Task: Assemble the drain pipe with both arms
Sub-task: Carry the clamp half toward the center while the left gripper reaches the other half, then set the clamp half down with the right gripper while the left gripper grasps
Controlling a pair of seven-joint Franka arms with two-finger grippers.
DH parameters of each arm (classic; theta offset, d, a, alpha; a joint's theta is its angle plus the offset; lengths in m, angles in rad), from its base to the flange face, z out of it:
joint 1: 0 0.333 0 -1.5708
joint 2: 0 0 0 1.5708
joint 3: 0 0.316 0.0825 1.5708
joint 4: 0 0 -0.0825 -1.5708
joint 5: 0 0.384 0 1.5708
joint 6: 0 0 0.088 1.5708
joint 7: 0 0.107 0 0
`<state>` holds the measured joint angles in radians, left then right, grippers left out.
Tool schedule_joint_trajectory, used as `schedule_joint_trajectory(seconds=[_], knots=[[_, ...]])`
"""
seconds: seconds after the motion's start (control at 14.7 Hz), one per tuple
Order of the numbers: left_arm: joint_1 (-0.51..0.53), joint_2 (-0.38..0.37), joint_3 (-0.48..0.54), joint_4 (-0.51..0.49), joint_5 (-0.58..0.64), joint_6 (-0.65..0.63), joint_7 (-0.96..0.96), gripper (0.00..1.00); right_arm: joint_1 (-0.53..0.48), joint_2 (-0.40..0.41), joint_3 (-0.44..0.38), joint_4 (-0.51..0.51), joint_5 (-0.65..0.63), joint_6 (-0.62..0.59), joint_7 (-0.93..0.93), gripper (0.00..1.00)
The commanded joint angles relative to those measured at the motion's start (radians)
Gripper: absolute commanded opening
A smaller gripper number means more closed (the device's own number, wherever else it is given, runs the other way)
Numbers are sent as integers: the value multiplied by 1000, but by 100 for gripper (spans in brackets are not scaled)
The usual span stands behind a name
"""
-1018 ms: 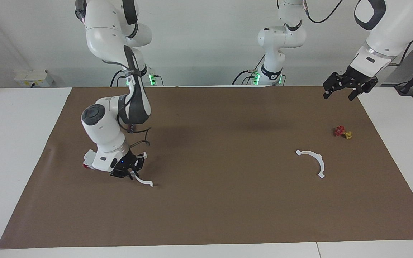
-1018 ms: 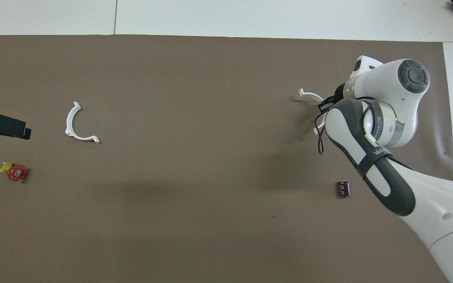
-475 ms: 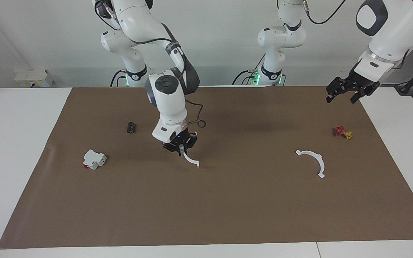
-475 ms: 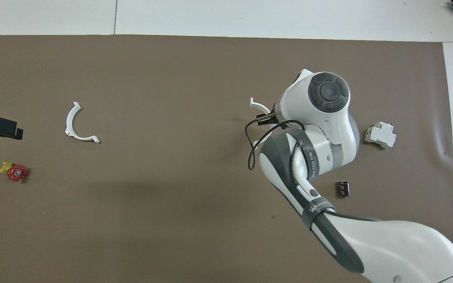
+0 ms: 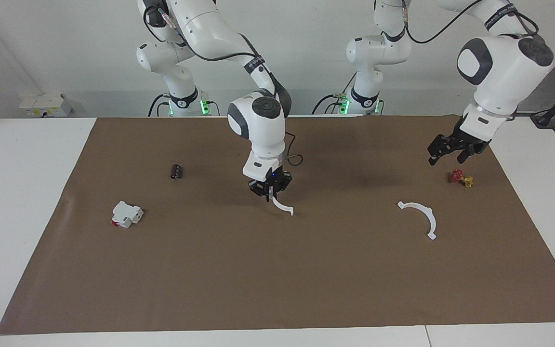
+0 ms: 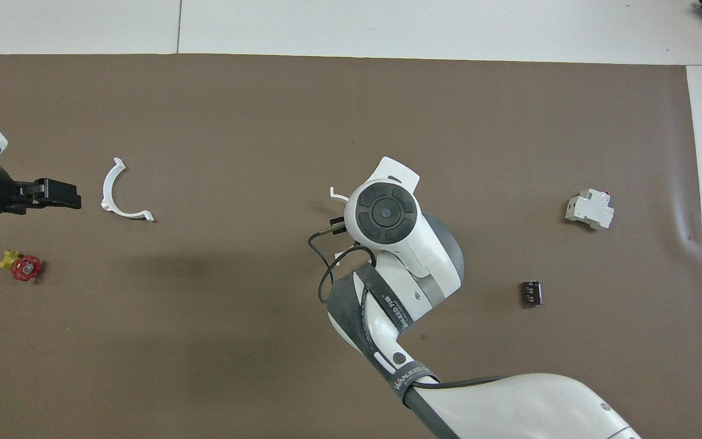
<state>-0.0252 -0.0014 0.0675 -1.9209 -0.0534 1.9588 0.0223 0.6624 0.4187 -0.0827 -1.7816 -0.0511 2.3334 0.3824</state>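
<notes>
Right end effector (image 5: 270, 189) is clamping one half-ring (image 5: 283, 206) above mid-tabletop; left end effector (image 5: 451, 150), fingers spread, should be descending squarely over the other half-ring (image 5: 422, 217).

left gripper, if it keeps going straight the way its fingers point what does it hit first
Probably the brown mat, between the red-and-yellow valve and the loose half-ring. The left gripper points down; depth is uncertain.

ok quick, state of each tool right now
Right tool: closed on one drain pipe half-ring, raised over the mat's middle.
Left tool: open, holding nothing, above the red-and-yellow valve.
</notes>
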Motion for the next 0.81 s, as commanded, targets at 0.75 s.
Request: schedule_joint_trajectory(seconds=[0.75], knots=[[-4,248,0,-136,27,437,-143,85,52,-1,0,-136,-53,168,122,0]])
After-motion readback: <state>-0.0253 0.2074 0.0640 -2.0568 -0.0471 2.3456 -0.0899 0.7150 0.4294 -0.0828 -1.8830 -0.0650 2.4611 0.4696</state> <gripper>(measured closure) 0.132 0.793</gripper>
